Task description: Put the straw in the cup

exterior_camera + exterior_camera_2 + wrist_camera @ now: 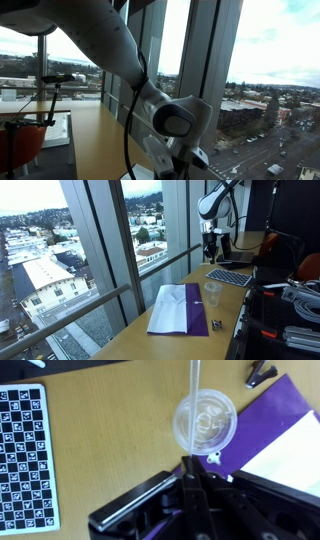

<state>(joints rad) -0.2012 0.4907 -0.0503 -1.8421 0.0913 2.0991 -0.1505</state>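
A clear plastic cup (205, 422) stands on the wooden table, seen from above in the wrist view. In an exterior view the cup (212, 292) stands near the table's right edge beside a purple and white sheet. My gripper (191, 463) is shut on a thin clear straw (193, 405), which runs from the fingertips across the cup's rim to the top of the frame. In an exterior view the gripper (210, 252) hangs above the table, behind the cup; the straw is too thin to see there. The arm (150, 95) fills the other exterior view and hides the cup.
A checkerboard card (25, 455) lies left of the cup and shows in an exterior view (230, 277). The purple and white sheet (275, 435) lies to the right. A small black clip (262, 372) sits near it. Tall windows (110, 250) border the table.
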